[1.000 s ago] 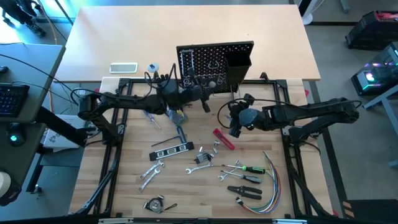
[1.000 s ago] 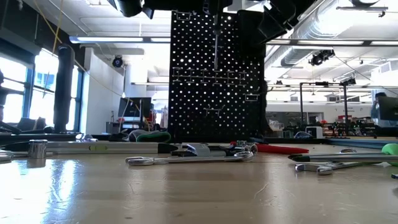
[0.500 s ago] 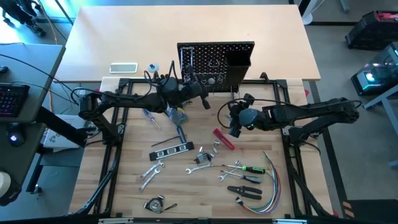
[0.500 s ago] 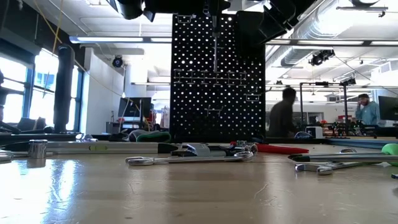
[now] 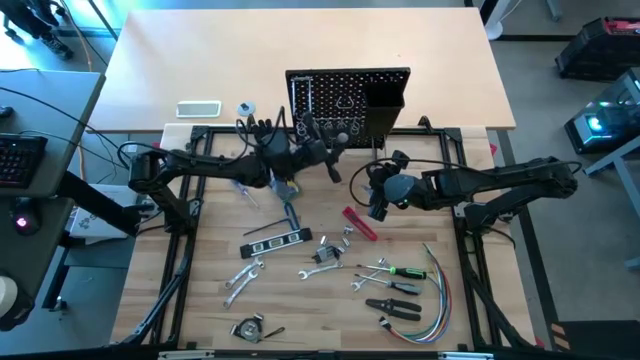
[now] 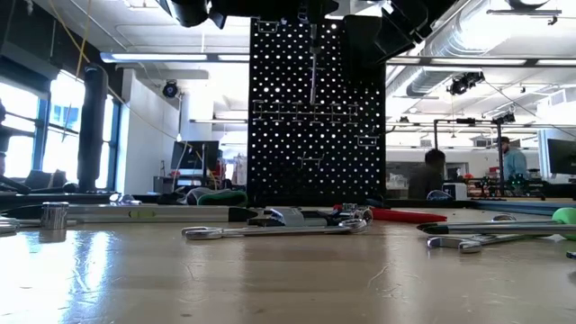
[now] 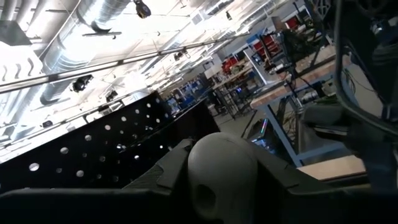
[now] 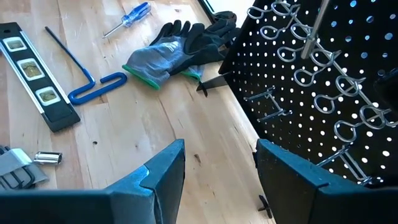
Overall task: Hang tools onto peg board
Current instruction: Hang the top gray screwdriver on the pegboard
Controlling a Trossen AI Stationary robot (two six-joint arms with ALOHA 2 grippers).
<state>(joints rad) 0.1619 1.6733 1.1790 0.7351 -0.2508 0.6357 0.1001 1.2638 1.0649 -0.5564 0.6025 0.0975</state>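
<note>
Peg board [image 5: 347,95] stands upright, hooks facing the arms; left claw [image 5: 318,152] sits up against it, grip unclear, while right claw [image 8: 219,167] hovers spread.

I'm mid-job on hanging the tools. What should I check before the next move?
1. Left hand up at the peg board: ok.
2. Left hand's hold on the slim silver tool in front of the board: cannot tell.
3. Silver tool seated in a ring hook: cannot tell.
4. Right hand open, empty and apart from the board: ok.
5. Peg board standing upright: ok.
6. All tools hung: not ok; the red-handled tool and the level lie on the table.
</note>
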